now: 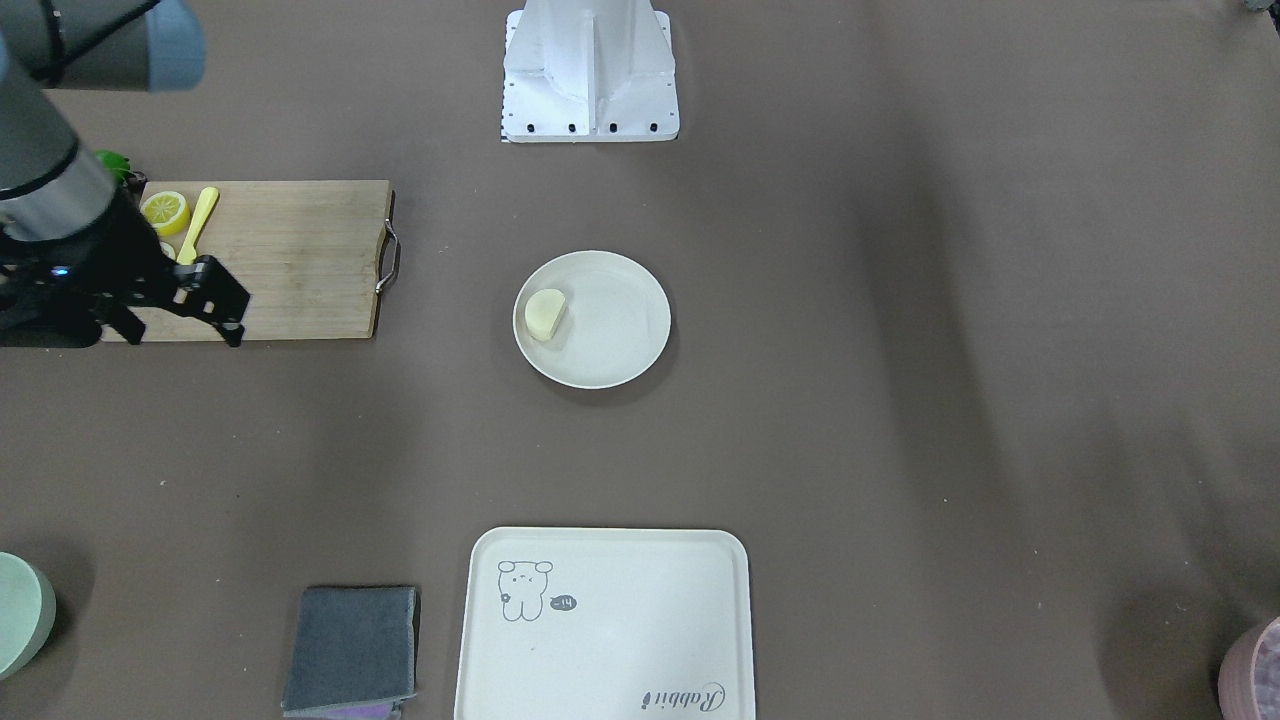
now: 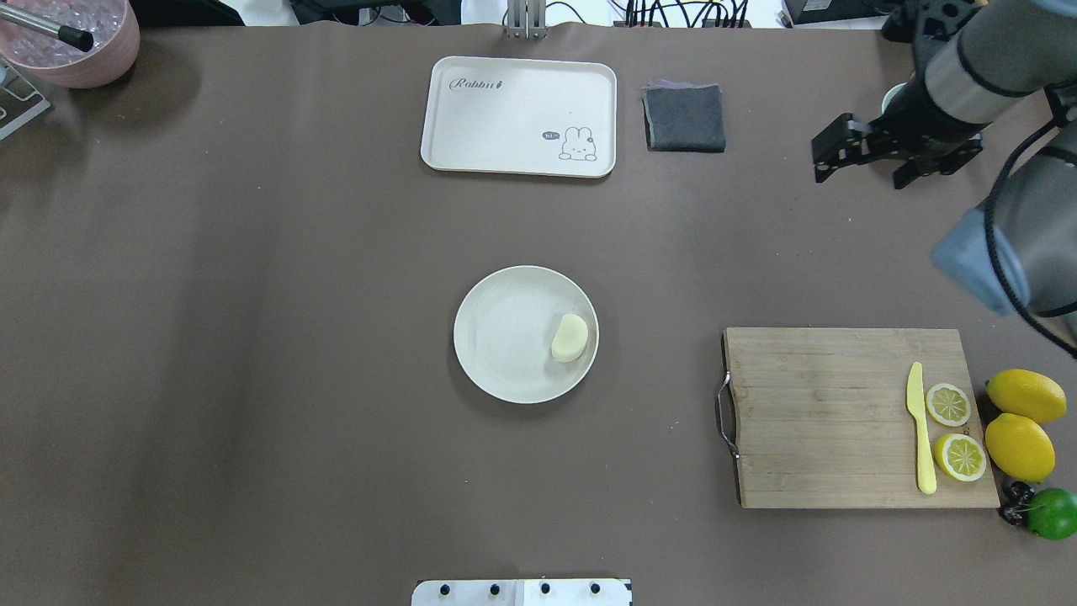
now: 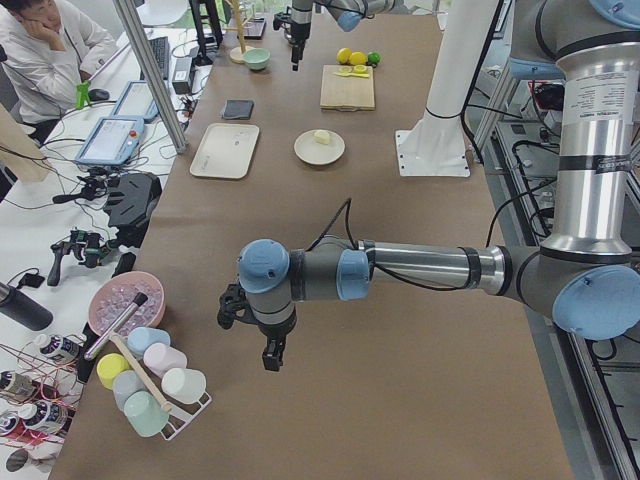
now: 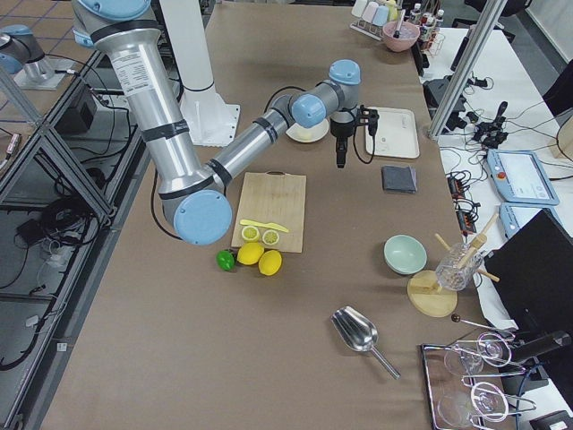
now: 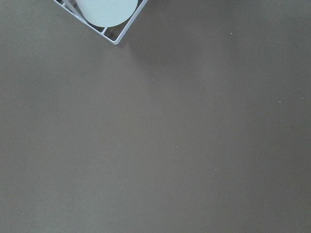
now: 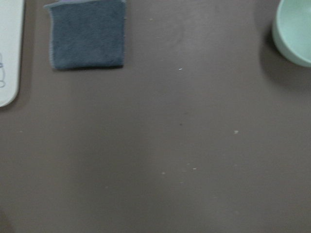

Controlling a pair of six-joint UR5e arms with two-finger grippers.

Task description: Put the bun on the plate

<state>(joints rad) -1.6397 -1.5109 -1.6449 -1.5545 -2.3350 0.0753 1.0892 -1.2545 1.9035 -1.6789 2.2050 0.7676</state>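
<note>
The bun (image 2: 570,337), a pale cream lump, lies on the round off-white plate (image 2: 496,370), near the rim on the side toward the cutting board; from across the table the bun (image 1: 545,313) shows on the same plate (image 1: 625,350). My right gripper (image 2: 867,168) hangs open and holds nothing, high above the brown table and well away from the plate, between the grey cloth and the mint bowl. My left gripper (image 3: 270,355) shows only in the left side view, far down the table by the cup rack; it is open.
A wooden cutting board (image 2: 824,421) carries a yellow knife (image 2: 921,429) and two lemon halves, with whole lemons (image 2: 1022,421) and a lime beside it. A cream tray (image 2: 519,116) and a grey cloth (image 2: 684,118) lie beyond the plate. A mint bowl (image 6: 296,31) stands near my right gripper.
</note>
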